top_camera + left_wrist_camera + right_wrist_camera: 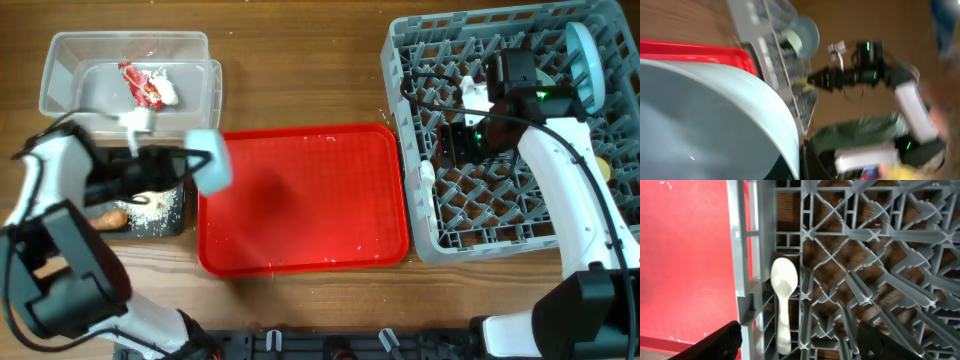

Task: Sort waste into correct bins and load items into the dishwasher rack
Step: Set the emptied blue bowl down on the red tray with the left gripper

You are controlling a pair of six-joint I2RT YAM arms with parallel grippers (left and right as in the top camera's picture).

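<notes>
Wooden table (300, 60), seen from overhead: red tray (300, 200) in the middle, grey rack (440, 245) on the right, clear tub (60, 70) at top left w/ black tray (180, 225) just below it.

Left tool (190, 165) is closed on the rim of a pale blue bowl (212, 165). The bowl is off the table, over the gap btwn black tray and red tray's left edge, and blurred. In the left wrist view the bowl (705, 120) fills the lower left of the frame, its inside facing the cam.

Right tool (445, 140) hangs over the rack's left part. In the right wrist view its fingers (722, 340) are spread wide w/ nothing btwn them. The white spoon (783, 287) lies just beyond, in the rack's outermost row by the left wall, bowl end away from the tool and handle toward it. Overhead puts the spoon (428, 178) at the rack's left edge, next to the red tray.

Light-blue plate (585, 55) stands upright in the rack's top right corner. A pale green bowl (792, 41) sits right beside it, per the left wrist view.

Waste: crumpled red wrapper (145, 85) is inside the clear tub w/ sth white beside it. Rice (155, 205) and carrot piece (110, 215) are in the black tray, partly under the left arm.
</notes>
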